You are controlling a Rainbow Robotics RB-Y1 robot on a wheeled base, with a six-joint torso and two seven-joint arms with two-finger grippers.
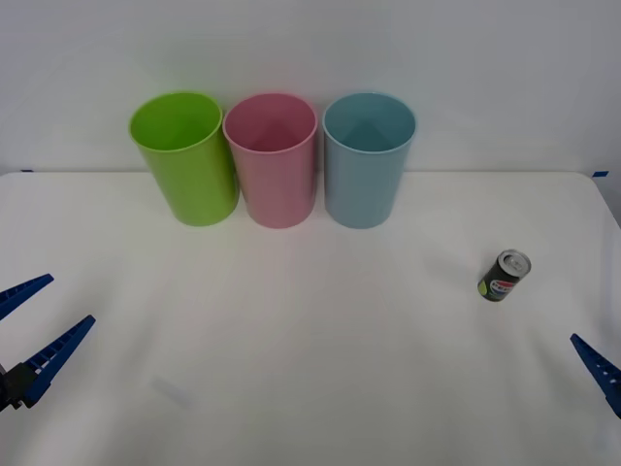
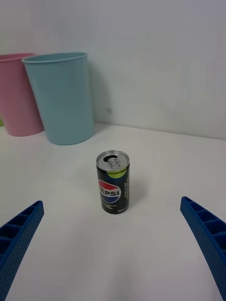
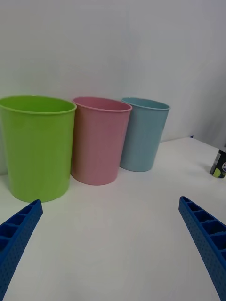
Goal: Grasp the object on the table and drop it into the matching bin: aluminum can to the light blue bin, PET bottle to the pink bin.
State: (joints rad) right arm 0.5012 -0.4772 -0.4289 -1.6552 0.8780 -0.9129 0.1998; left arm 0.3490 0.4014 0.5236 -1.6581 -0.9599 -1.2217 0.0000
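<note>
A: What cups do you see?

B: Three tall plastic bins stand in a row in the upper middle of the front view, at the back of the white table point(image 1: 310, 388). The lime green bin point(image 1: 184, 158) is on the left, the pink bin point(image 1: 273, 160) is in the middle, and the light blue bin point(image 1: 367, 159) is on the right. The green and pink ones touch. The blue one is just beside the pink one.

A: Is anything inside them?

B: I can look down into all three from the front view. I see only their bare insides.

A: Where is the can?

B: The Pepsi can point(image 1: 505, 276) stands upright at the right of the front view, lower than the bins and well apart from them. Nothing touches it.

A: What does the right wrist view add?

B: It shows the can up close, in the middle of the picture. You can read the Pepsi logo, see the silver top with its tab, and a yellow-green patch under the rim.

A: And the left wrist view?

B: It shows all three bins from the side, with the can tiny at the right edge.

A: How are the grippers?

B: The left gripper point(image 1: 31, 325) is at the lower left of the front view, fingers spread wide, holding nothing. The right gripper point(image 2: 113, 244) is spread wide too, with the can ahead between its fingers, not touching them.
</note>
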